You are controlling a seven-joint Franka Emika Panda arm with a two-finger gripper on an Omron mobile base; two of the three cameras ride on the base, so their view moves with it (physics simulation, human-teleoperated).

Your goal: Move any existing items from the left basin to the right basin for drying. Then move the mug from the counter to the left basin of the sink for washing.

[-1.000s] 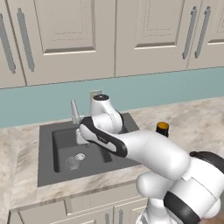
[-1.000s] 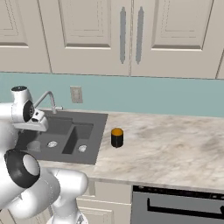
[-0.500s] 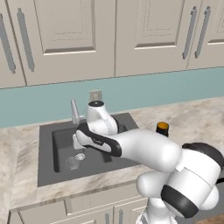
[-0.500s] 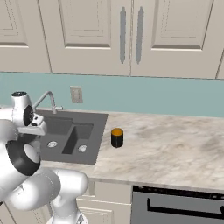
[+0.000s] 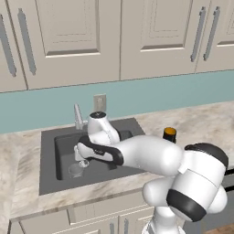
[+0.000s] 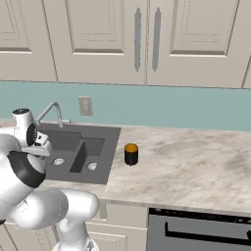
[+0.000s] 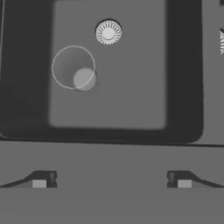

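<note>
Glass (image 7: 74, 68): one clear tumbler, upright, open mouth up, standing on the floor of the left basin (image 7: 131, 96) just beside the round drain (image 7: 108, 32). In the left base view it sits at the near left of that basin (image 5: 64, 151), below my hand.

Handling, as I judge it: light, rigid, slick-walled and breakable. It has no handle, so I take it across the body, one finger on each side of the wall a little below the rim, squeezing gently. Too firm may crack it. Too loose and it may slide out on the lift over the divider.

Gripper (image 7: 111, 181): mine, fingers spread fully apart, nothing between them. It hangs over the near rim of the sink (image 7: 109, 153), looking straight down. The glass lies ahead of it and off to one side, not yet between the fingers.

Right basin (image 6: 93, 147): the narrower well, beside the left one, where the glass should go.

Mug (image 6: 131, 154): black, orange inside, upright on the counter (image 6: 196, 162) just right of the sink, well apart from my hand. Untouched; it comes second.

Faucet (image 6: 51, 112): thin, silver, at the far rim.
</note>
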